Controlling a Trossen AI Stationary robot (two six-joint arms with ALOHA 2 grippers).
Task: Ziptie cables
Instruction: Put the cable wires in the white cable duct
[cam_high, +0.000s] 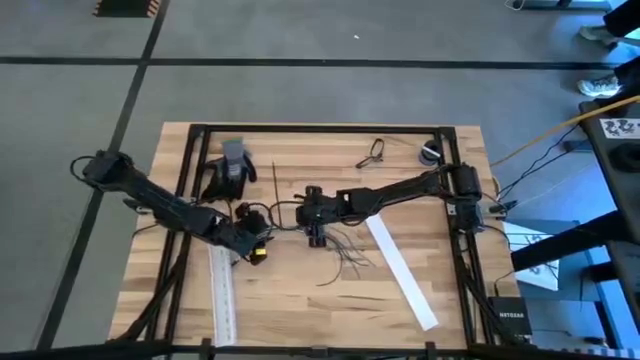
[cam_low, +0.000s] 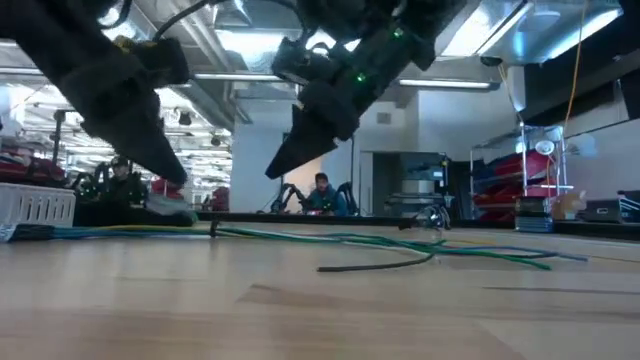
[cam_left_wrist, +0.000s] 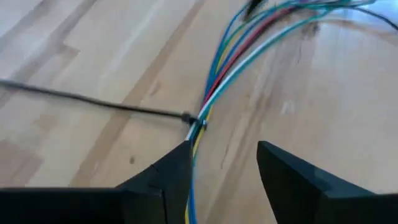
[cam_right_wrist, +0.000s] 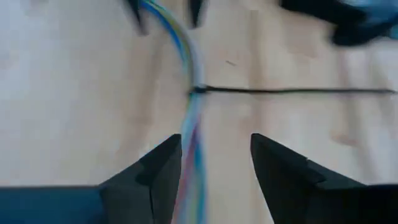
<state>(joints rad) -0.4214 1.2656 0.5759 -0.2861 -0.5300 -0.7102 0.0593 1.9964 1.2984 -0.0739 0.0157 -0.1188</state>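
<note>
The cables (cam_high: 345, 252) lie on the wooden table as a bunch of thin wires. They look dark from above and blue, green, red and white in the left wrist view (cam_left_wrist: 239, 53). A thin black ziptie (cam_left_wrist: 194, 119) is looped round the bunch, and its tail (cam_right_wrist: 298, 91) lies flat on the wood. My left gripper (cam_left_wrist: 224, 149) and my right gripper (cam_right_wrist: 216, 140) are both open. They face each other over the bunch, one on each side of the ziptie. In the low view their fingers (cam_low: 285, 160) stand above the tabletop, and the wires (cam_low: 400, 243) lie flat.
One long white strip (cam_high: 400, 270) lies right of the cables and another (cam_high: 222, 290) lies near the left arm. At the far side are a dark glove (cam_high: 230, 165), a small black wire loop (cam_high: 372, 152) and a round dark object (cam_high: 430, 152). A black frame (cam_high: 190, 160) borders the table.
</note>
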